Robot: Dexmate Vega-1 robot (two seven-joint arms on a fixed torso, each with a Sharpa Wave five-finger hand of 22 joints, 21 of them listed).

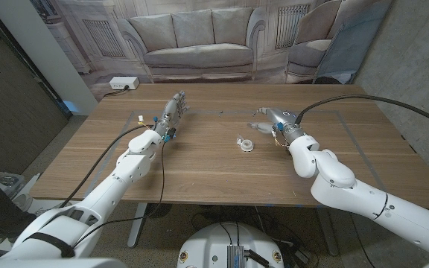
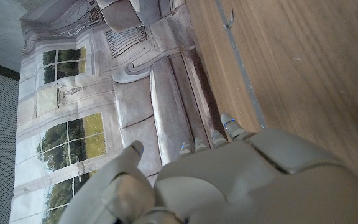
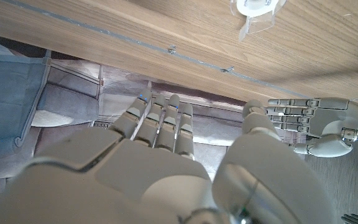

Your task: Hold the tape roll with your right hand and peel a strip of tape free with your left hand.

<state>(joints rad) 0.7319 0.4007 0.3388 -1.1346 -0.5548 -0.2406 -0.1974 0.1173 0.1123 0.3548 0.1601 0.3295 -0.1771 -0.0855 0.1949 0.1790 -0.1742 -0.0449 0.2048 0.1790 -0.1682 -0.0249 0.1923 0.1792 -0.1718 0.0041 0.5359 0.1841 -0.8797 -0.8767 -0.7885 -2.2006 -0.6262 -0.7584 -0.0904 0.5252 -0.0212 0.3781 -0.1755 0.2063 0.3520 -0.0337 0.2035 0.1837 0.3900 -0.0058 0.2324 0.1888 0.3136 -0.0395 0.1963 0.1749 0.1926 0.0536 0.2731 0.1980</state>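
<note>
Nothing is started yet — the tape roll [image 1: 246,144] sits untouched on the desk [image 1: 214,171], just right of the picture's centre in the head view, between the two arms. The right robot hand [image 1: 268,119] hovers near it, up and to its right, fingers apart and holding nothing. The left robot hand [image 1: 173,110] waits well apart, left of centre, open and empty too. Gripping and peeling are both still to come. The roll looks small, pale and translucent — a short clear tab juts from it in the right wrist view.

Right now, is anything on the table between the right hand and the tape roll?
No. In the head view, only bare wood separates the right hand from the tape roll.
</note>
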